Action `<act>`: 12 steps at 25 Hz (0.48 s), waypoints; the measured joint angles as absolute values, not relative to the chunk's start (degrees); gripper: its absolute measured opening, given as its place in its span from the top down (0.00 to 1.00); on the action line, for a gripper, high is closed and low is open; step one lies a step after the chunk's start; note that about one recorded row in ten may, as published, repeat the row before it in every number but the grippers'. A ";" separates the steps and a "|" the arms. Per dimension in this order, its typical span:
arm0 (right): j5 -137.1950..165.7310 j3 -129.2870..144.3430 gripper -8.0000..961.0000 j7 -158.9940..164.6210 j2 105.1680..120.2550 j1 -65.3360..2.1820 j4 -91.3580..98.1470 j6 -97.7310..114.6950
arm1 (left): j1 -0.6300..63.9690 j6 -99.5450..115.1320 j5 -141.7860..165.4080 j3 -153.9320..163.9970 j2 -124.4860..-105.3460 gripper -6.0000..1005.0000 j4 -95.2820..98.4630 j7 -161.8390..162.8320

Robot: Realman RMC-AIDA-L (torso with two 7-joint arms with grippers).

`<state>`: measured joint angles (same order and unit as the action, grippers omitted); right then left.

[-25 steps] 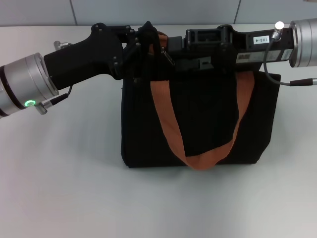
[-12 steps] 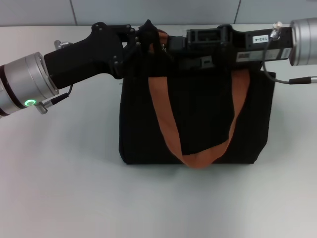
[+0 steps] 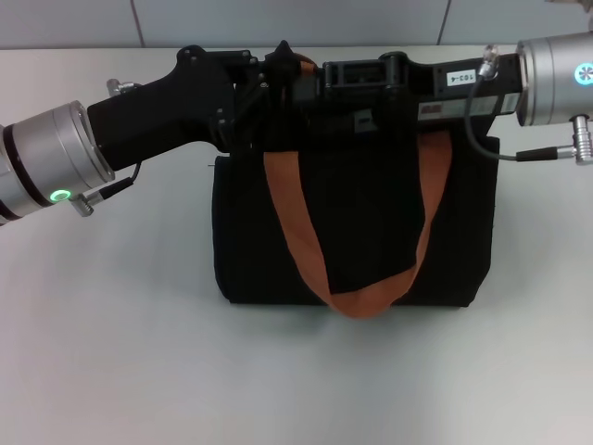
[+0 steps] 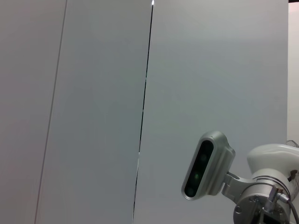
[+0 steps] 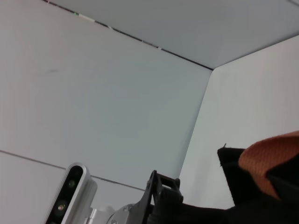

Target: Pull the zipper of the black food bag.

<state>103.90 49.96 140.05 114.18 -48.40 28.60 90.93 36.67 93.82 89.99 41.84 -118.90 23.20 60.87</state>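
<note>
The black food bag (image 3: 361, 232) stands upright in the middle of the table, and an orange-brown strap (image 3: 296, 241) hangs down its front. At the bag's top left corner my left gripper (image 3: 281, 69) is shut on a raised peak of black fabric beside the strap. My right gripper (image 3: 320, 85) reaches in from the right along the bag's top edge and ends close against the left one. The zipper is hidden between the two grippers. The right wrist view shows a black bag corner (image 5: 231, 163) and a piece of the strap (image 5: 271, 156).
The white table (image 3: 111, 352) stretches in front of the bag and to both sides. A grey wall runs along the back. The left wrist view shows only wall panels and the right arm with its wrist camera.
The bag and the right gripper have shifted to the left, the right arm reaching farther along the bag's top. The silver pull tab seen under the grippers earlier no longer shows.
</note>
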 joint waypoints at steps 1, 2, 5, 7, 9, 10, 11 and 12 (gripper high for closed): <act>103.89 50.00 0.17 139.75 114.30 -48.46 28.68 90.95 | 36.67 93.83 89.99 41.84 -118.91 0.98 23.20 60.87; 103.89 50.02 0.17 139.42 114.41 -48.52 28.75 91.01 | 36.67 93.83 89.99 41.84 -118.91 0.98 23.20 60.87; 103.70 50.02 0.17 138.53 114.45 -48.63 28.79 91.39 | 36.61 93.92 89.99 41.70 -118.92 0.98 23.20 60.85; 103.63 50.02 0.17 138.23 114.45 -48.61 28.80 91.56 | 36.54 93.99 89.99 41.56 -118.91 0.98 23.20 60.84; 103.60 49.86 0.18 138.00 114.43 -48.33 28.89 91.96 | 36.50 94.03 89.99 41.44 -118.92 0.98 23.20 60.83; 103.60 49.78 0.18 137.98 114.40 -48.23 28.98 92.09 | 36.49 94.04 89.99 41.42 -118.92 0.98 23.20 60.82; 103.60 49.78 0.18 137.98 114.40 -48.23 28.98 92.09 | 36.49 94.04 89.99 41.42 -118.92 0.98 23.20 60.82; 103.59 49.72 0.18 137.96 114.35 -48.14 29.09 92.19 | 36.49 94.04 89.99 41.41 -118.92 0.98 23.20 60.82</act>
<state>103.59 49.72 137.96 114.35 -48.14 29.09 92.19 36.49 94.04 89.99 41.41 -118.92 23.20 60.82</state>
